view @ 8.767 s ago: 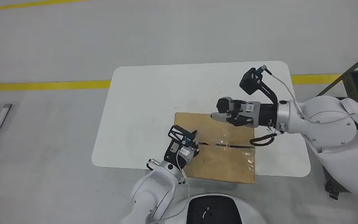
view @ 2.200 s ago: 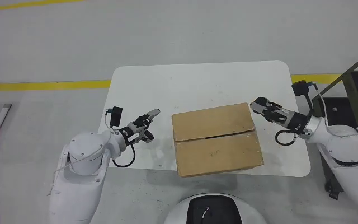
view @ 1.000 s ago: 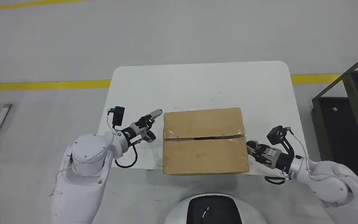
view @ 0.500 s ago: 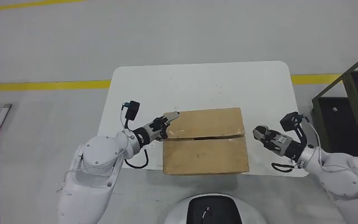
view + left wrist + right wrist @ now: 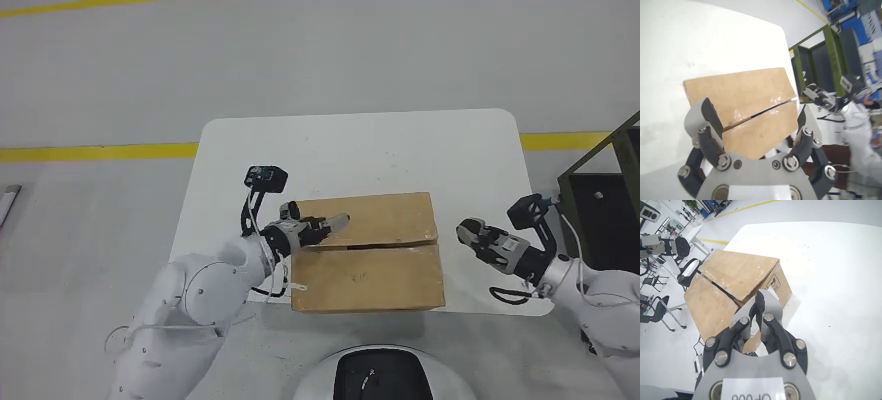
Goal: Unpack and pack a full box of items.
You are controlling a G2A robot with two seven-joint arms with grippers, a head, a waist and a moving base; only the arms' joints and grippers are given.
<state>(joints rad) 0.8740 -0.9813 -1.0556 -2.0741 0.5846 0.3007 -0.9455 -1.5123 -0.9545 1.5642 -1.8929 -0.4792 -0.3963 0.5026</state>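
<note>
A closed brown cardboard box [image 5: 366, 251] lies on the white table [image 5: 350, 150], its two top flaps slightly apart at a cut seam. My left gripper [image 5: 338, 219] hovers over the box's left end near the seam, open with nothing between its fingers; in the left wrist view its fingertips [image 5: 710, 110] frame the box [image 5: 740, 94] around the gripper's centre [image 5: 756, 115]. My right gripper [image 5: 467, 234] is off the box's right end, apart from it and shut on nothing. Its closed tips [image 5: 757, 306] point at the box's end wall [image 5: 777, 283].
A green metal frame [image 5: 600, 170] stands off the table's right edge. The table's near edge runs just below the box. Bare tabletop lies behind and to the left of the box. A yellow line [image 5: 100, 152] crosses the floor.
My left gripper has swung right from beside the box to over its left end. The right gripper drew slightly back from the box's right end. Earlier the box was pushed left and squared.
</note>
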